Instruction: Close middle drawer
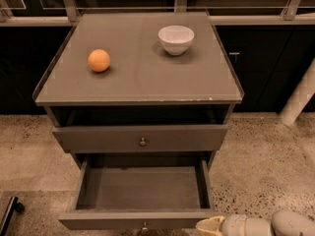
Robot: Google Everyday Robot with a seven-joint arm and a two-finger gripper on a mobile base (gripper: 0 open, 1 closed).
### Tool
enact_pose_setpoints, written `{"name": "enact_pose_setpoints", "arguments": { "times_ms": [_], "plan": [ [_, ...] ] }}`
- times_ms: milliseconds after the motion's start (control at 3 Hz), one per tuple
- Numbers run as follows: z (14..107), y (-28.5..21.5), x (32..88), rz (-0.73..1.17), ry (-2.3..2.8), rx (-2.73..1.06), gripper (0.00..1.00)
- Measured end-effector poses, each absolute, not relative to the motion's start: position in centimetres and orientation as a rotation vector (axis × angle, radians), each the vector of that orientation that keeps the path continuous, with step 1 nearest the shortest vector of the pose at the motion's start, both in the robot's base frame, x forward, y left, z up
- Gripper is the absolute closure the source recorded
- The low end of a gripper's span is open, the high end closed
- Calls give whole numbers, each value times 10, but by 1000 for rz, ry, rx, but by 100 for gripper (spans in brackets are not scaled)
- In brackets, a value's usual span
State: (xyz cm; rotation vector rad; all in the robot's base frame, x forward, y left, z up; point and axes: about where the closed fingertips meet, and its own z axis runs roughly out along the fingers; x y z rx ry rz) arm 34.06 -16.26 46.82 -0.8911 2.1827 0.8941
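The grey cabinet has its middle drawer pulled far out, and its shallow grey box is empty. Its low front faces me, with a tiny knob at the bottom edge of the view. Above it is the taller-fronted top drawer with a larger knob, standing slightly out. The lowest drawer is hidden. My gripper, cream-tipped on a light grey wrist, is at the bottom right, just at the right end of the middle drawer's front.
An orange and a white bowl sit on the cabinet top. A white post leans at the right. Dark cabinets and a rail run behind. A dark object is at the lower left on the speckled floor.
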Motion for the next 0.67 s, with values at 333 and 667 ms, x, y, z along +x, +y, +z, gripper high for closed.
{"name": "enact_pose_setpoints", "arguments": {
  "times_ms": [333,667],
  "plan": [
    [453,-162,339,906,2209,-861,100],
    [430,-152,360,916,2203,-864,100]
  ]
}}
